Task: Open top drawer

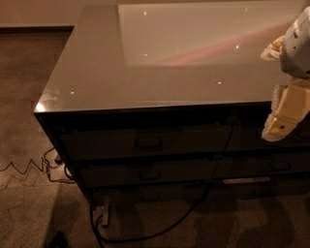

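jaws: fully open, gripper (277,125) at front-right edge of desk (97,72); closed top drawer (106,143) looks rigid, weighty, so hook its mid-front loop handle (148,142).

Glossy countertop (145,82) above lower drawers (121,175), cables (57,168) (black) on carpet (24,111)

Dim brown carpet (24,72), glossy grey countertop (87,72), pale wall (34,12) behind
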`<state>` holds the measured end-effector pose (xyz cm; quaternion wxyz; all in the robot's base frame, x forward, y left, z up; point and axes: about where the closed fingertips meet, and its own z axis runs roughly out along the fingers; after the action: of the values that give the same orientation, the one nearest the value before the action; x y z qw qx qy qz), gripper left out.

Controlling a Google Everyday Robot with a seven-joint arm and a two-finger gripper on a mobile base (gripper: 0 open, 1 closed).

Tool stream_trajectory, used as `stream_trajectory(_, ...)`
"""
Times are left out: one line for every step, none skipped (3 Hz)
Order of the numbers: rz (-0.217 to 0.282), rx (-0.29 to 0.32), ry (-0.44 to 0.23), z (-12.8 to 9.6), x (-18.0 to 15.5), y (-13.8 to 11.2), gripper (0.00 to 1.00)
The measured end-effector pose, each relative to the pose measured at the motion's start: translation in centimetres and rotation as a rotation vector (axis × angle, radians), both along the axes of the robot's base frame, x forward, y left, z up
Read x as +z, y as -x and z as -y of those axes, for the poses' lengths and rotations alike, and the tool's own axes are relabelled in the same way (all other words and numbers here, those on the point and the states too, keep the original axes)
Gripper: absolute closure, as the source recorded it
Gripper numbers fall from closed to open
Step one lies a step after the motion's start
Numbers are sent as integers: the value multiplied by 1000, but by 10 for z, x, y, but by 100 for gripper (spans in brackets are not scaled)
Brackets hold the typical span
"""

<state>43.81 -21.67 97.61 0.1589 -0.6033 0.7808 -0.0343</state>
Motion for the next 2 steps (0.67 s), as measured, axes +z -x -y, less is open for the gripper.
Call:
stream_trajectory(1,0,0,0,0,0,0)
stream_trajectory(6,-10,5,2,-12,-5,0)
